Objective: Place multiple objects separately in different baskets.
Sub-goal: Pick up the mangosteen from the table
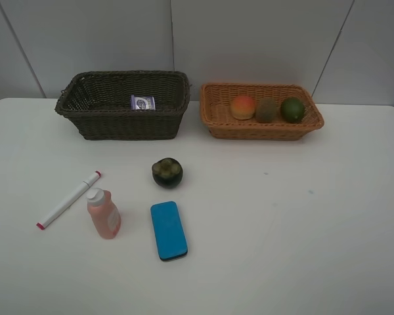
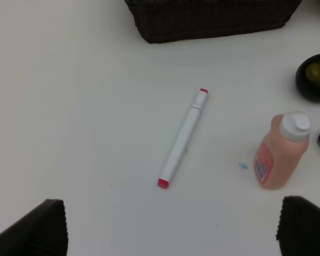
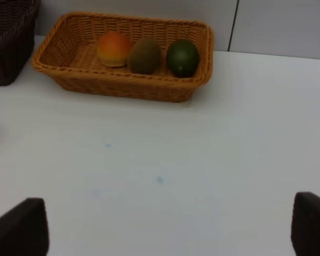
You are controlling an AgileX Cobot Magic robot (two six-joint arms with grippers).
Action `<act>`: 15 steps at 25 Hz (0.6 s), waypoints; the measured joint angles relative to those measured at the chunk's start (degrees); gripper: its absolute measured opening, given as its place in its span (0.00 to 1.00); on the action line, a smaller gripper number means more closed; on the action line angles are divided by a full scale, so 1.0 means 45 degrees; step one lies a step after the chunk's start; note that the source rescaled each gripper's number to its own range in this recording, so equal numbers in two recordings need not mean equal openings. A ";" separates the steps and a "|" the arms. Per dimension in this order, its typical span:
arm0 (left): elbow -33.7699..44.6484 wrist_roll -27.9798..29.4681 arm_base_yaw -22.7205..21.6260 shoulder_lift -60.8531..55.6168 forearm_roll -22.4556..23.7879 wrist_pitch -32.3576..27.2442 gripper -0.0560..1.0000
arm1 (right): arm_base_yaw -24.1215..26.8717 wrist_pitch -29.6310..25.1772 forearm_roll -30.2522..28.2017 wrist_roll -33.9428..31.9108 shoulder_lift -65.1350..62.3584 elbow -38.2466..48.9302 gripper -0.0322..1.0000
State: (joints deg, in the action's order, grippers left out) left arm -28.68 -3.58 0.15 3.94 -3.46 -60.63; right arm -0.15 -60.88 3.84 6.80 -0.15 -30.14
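The dark brown basket (image 1: 128, 125) holds the purple-lidded tub (image 1: 142, 103). The light orange basket (image 1: 259, 130) holds the orange-red fruit (image 1: 243, 107), the brown kiwi (image 1: 266, 109) and the green fruit (image 1: 292, 109). On the table lie the dark mangosteen (image 1: 167, 172), the white red-tipped marker (image 1: 69, 199) and the flat blue block (image 1: 169, 230); the pink bottle (image 1: 104, 213) stands upright. My left gripper (image 2: 173, 208) is open and empty above the table, near the marker (image 2: 182, 140) and bottle (image 2: 280, 152). My right gripper (image 3: 165, 224) is open and empty, well short of the light basket (image 3: 122, 88).
The white table (image 1: 302, 230) has bare room across its right half and front. A grey panelled wall (image 1: 249, 39) stands behind the baskets. Neither arm shows in the exterior high view. The dark basket's corner (image 3: 8, 48) shows in the right wrist view.
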 joint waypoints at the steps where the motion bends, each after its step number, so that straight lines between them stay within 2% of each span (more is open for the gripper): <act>1: 0.0000 0.0000 0.0000 0.0000 0.0000 0.0000 1.00 | 0.0000 0.0000 0.0000 0.0000 0.0000 0.0000 0.99; 10: -0.0553 0.0000 0.0000 0.0072 -0.0036 0.0117 1.00 | 0.0000 0.0000 0.0000 0.0000 0.0000 0.0000 0.99; 15: -0.1492 -0.0109 0.0000 0.1531 -0.0111 0.0190 1.00 | 0.0000 0.0000 0.0000 0.0000 0.0000 0.0000 0.99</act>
State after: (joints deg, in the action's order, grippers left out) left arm -35.39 -4.06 0.15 10.83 -3.95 -59.77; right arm -0.15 -60.88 3.84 6.80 -0.15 -30.14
